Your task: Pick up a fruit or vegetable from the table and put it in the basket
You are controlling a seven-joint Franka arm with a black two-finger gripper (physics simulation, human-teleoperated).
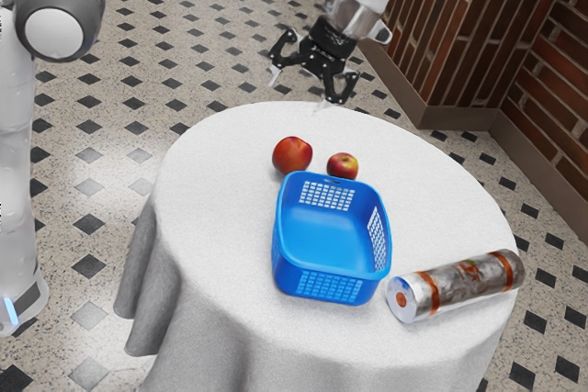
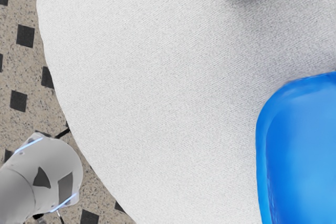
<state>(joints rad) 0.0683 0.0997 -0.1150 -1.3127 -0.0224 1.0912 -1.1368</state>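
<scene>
The basket [image 1: 329,238] (bright blue) stands upright, mouth up.

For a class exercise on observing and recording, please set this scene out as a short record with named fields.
Surface: round table with a white cloth
Container: blue basket, upright, with openwork sides
Fruit: larger red fruit; smaller red-and-yellow fruit
Fruit position: on the cloth, outside the basket, near its rim
Other item: patterned cylinder, lying on its side, toward the exterior view's right from the basket
Pincer: open, raised, holding nothing
Task state: no fruit in the basket
</scene>
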